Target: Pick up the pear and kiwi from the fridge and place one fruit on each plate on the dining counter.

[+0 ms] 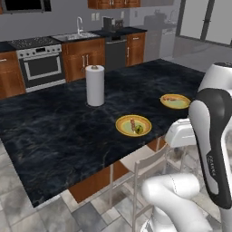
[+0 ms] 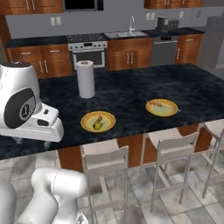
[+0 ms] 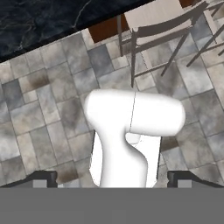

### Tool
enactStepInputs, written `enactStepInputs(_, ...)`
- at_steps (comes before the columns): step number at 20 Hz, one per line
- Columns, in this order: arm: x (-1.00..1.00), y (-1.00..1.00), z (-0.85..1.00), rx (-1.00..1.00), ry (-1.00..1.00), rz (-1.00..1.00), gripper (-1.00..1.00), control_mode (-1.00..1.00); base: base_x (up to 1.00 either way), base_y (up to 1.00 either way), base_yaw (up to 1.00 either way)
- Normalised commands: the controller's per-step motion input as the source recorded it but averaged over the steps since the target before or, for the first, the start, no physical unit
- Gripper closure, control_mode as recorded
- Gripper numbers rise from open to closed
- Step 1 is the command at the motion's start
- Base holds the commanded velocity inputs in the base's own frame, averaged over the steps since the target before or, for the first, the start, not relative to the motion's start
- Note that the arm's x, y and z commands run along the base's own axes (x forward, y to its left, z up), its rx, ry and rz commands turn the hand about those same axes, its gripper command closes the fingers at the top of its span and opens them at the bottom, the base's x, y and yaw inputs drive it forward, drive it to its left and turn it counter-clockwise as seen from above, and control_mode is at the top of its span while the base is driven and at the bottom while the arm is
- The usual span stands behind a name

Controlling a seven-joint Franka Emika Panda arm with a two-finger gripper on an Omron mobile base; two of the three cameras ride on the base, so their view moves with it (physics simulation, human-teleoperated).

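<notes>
The dining counter [image 1: 59,131] [image 2: 131,94] has a black marbled top with two yellow plates on it. The nearer plate [image 1: 127,120] [image 2: 106,117] carries a small yellow-green fruit [image 1: 139,129] [image 2: 96,126] that looks like the pear. The other plate [image 1: 181,103] [image 2: 168,109] bears a reddish kebab skewer. The kiwi and the fridge are out of view. My gripper [image 3: 112,180] is open and empty, its fingertips [image 3: 43,178] far apart. It hangs off the counter's near edge and points down at the tiled floor.
A white paper towel roll [image 1: 95,85] [image 2: 85,79] stands upright on the counter behind the plates. Stools [image 1: 145,165] [image 2: 105,159] [image 3: 162,22] line the counter's near side. An oven [image 1: 41,65] and a sink [image 2: 127,33] sit along the back wall.
</notes>
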Motion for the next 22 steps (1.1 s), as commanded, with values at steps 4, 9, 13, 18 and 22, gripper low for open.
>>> enactStepInputs(4,0.00,0.00,0.00,0.00,0.00,0.00,-1.00,1.00,0.00,1.00,0.00)
enactStepInputs(9,0.00,0.00,0.00,0.00,0.00,0.00,-1.00,1.00,0.03,1.00,0.00)
enactStepInputs(13,0.00,0.00,0.00,0.00,0.00,0.00,-1.00,1.00,0.00,1.00,0.02)
enactStepInputs(18,0.00,0.00,0.00,0.00,0.00,0.00,-1.00,1.00,0.00,1.00,0.12)
enactStepInputs(22,0.00,0.00,0.00,0.00,0.00,0.00,-1.00,1.00,0.00,1.00,0.20)
